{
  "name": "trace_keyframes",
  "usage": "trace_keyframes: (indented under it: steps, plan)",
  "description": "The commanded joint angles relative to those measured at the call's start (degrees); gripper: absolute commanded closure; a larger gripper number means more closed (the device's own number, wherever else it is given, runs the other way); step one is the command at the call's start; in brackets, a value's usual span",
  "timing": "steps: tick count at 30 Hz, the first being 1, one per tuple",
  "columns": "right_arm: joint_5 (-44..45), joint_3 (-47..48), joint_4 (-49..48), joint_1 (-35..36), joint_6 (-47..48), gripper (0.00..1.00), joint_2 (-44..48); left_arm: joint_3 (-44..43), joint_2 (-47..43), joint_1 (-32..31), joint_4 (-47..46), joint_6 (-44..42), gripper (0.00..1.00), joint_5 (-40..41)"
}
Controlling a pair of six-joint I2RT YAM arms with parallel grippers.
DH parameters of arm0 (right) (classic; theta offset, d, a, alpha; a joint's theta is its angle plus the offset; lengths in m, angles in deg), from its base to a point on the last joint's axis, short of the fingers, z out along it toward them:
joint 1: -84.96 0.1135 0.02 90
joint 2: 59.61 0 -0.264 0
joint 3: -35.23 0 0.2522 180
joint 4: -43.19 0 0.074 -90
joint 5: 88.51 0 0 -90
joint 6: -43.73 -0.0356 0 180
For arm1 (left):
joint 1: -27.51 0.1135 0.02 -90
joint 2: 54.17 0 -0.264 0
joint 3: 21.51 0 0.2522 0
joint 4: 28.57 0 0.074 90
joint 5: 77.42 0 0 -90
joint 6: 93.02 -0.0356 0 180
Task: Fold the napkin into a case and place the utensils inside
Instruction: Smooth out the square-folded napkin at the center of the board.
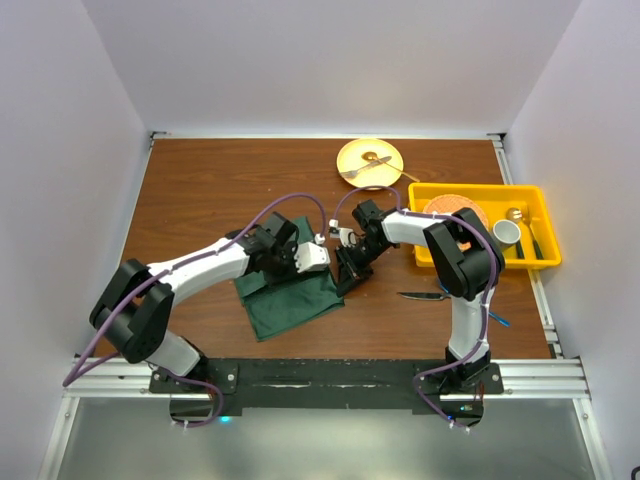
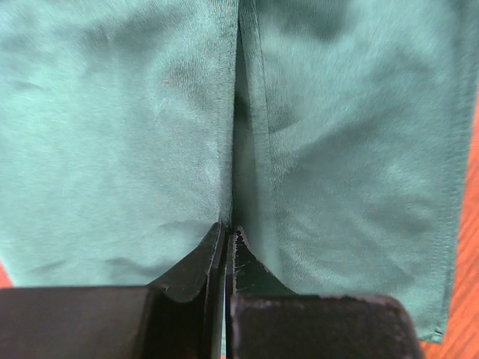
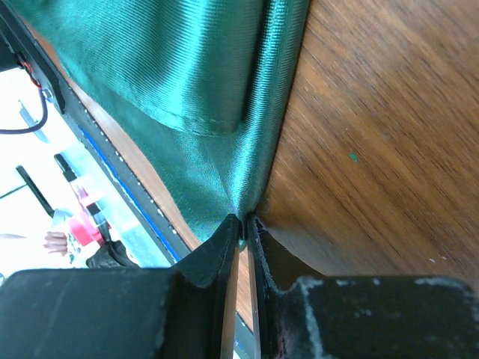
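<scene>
The dark green napkin (image 1: 290,300) lies part-folded on the table's near middle. My left gripper (image 1: 272,268) is shut on a pinch of the napkin (image 2: 150,134) near its middle. My right gripper (image 1: 347,277) is shut on the napkin's right edge (image 3: 209,97), lifted a little off the wood. The knife (image 1: 425,295) with dark handle lies on the table right of the napkin. A bit of the blue fork (image 1: 499,320) shows by the right arm's base. No case shape shows.
A yellow plate (image 1: 352,153) with bare-metal cutlery sits at the back. A yellow bin (image 1: 541,205) at the right holds an orange item, a white cup and a spoon. White walls close in the table.
</scene>
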Motion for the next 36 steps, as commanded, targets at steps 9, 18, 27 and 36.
trace_keyframes:
  steps: [9, 18, 27, 36]
  plan:
    - [0.6, -0.6, -1.2, 0.3, 0.2, 0.87, -0.4, -6.5, -1.3, -0.5, 9.4, 2.9, 1.0, -12.2]
    - [1.0, -0.1, -0.4, 0.3, 0.8, 0.87, -0.9, -2.2, -0.5, -0.5, 0.9, 2.1, 0.74, 2.2]
    - [1.6, 0.1, 0.0, 0.2, 1.2, 0.87, -0.9, 1.6, 0.1, -0.5, 1.6, -2.6, 0.73, 2.1]
    - [1.7, 0.4, 0.5, 0.2, 1.3, 0.88, -1.4, 2.7, 1.0, -0.5, 0.8, -3.2, 0.62, 0.6]
